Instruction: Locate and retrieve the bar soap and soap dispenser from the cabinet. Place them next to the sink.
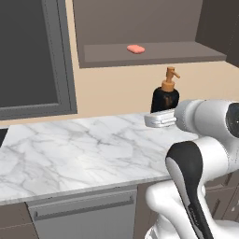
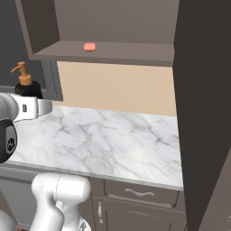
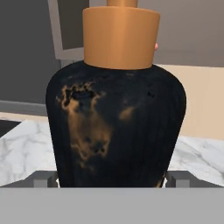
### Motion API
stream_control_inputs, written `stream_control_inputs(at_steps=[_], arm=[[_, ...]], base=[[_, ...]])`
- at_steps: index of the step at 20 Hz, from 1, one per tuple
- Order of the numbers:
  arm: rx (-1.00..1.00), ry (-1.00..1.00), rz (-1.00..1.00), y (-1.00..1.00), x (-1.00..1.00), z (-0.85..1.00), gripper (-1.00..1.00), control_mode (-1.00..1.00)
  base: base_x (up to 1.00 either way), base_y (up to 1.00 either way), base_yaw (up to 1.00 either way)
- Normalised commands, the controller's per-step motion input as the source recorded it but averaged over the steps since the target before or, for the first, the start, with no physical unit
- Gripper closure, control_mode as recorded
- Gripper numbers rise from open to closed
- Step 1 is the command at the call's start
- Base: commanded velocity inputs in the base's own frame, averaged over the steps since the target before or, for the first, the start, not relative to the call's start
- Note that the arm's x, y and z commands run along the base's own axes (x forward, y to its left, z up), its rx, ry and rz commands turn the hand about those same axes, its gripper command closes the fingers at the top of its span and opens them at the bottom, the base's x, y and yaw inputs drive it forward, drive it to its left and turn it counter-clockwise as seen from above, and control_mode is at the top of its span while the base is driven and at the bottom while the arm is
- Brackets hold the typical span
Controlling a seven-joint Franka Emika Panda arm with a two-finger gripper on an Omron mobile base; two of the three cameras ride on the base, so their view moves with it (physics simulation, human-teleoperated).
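Hand view: soap dispenser (image 3: 116,127) held between closed fingers (image 3: 43,178) | left base view: bar soap (image 1: 136,49) on cabinet (image 1: 140,28) shelf

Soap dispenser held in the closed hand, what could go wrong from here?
The soap dispenser is held between the hand's closed fingertips. A low or off-centre squeeze on its rounded belly could tip it over. The bar soap lies on the cabinet shelf above, and reaching there could knock the held dispenser.
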Motion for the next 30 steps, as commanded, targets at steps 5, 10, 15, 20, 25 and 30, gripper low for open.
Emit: stream_control_inputs(at_steps=[5, 10, 15, 20, 25, 30], arm=[[0.00, 0.00, 0.00, 0.00, 0.00, 0.00, 1.00, -1.00], [0.00, 0.00, -0.02, 0.20, 0.02, -0.02, 1.00, -1.00], [0.00, 0.00, -0.04, 0.43, 0.08, -0.08, 1.00, -1.00], [0.01, 0.00, -0.01, 0.47, 0.11, -0.18, 1.00, -1.00], [0.02, 0.05, 0.09, 0.59, 0.36, -0.28, 1.00, -1.00], [0.01, 0.08, 0.18, 0.64, 0.48, -0.32, 1.00, -1.00]], base=[[0.00, 0.00, 0.00], [0.00, 0.00, 0.00], [0.00, 0.00, 0.00], [0.00, 0.00, 0.00], [0.00, 0.00, 0.00], [0.00, 0.00, 0.00]])
